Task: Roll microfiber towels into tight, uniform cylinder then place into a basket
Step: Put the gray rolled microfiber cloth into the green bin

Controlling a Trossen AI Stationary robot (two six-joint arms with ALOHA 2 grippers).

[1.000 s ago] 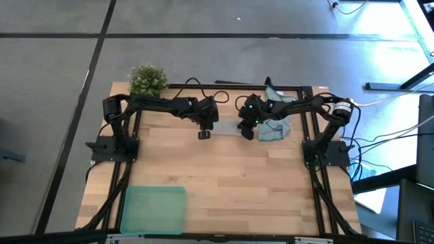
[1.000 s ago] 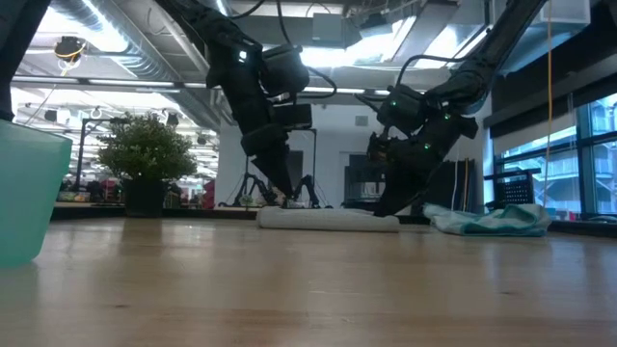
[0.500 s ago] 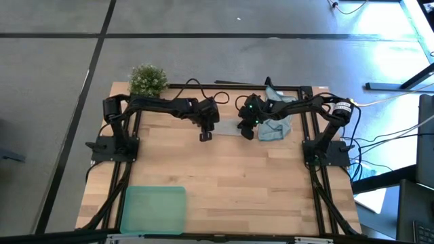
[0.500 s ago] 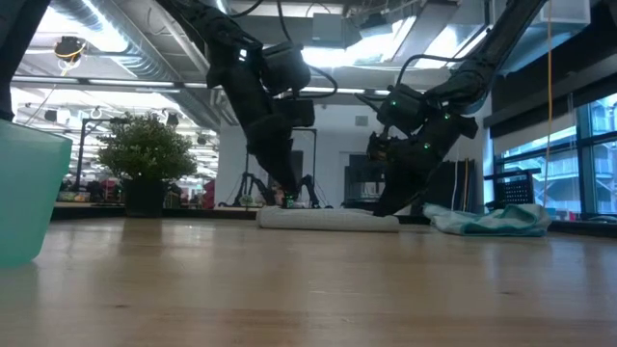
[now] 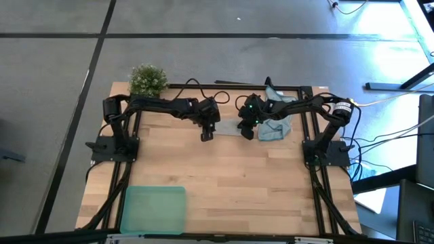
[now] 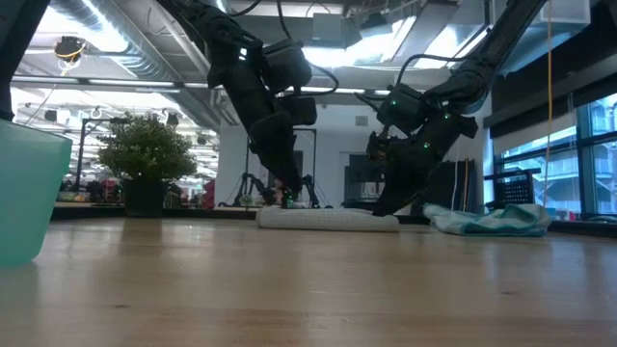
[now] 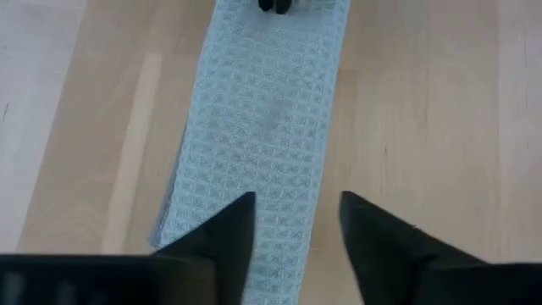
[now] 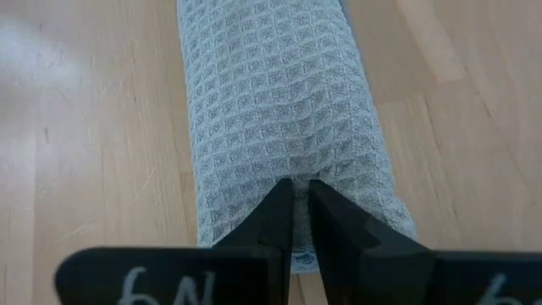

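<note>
The grey microfiber towel has that waffle-weave grid texture and it's lying as a long narrow folded strip on the wooden table, up near the far edge between the two arms. From the low view it's just a flat pale slab. The light blue towel is a crumpled heap just beside it on the right-arm side. The mint-green basket sits well apart at the near left corner, translucent plastic, rounded corners.

Compared with a second ago, the left gripper has let go: its fingers are now parted over its end of the strip, holding nothing, and it has lifted a touch. The right gripper hasn't budged, fingers nearly together, pinching the other end of the grey towel.
</note>
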